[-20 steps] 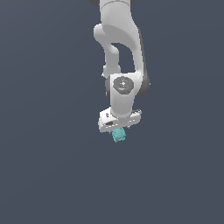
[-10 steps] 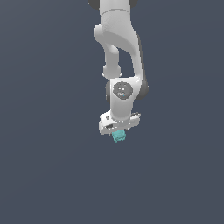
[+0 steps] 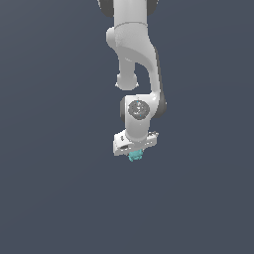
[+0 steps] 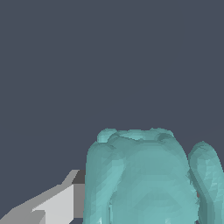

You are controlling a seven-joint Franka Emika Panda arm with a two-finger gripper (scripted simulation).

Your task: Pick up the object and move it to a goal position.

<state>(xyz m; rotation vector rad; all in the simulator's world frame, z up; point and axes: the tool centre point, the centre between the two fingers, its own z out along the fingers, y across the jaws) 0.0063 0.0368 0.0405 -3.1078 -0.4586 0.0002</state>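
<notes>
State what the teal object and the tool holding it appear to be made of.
Teal object: a matte, rubbery or plastic-looking lump with soft shading, faceted knobs and no sharp highlights; it is a render, so that is uncertain. Tool: smooth white plastic-like casing, with flat grey faces on the finger.

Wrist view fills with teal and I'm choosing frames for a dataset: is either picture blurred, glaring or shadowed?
Wrist view: sharp, no glare; the teal object shows faceted, soft shading and is cropped by the frame. Exterior view: flat, even light, no cast shadows on the plain backdrop; the object is tiny beneath the white gripper.
</notes>
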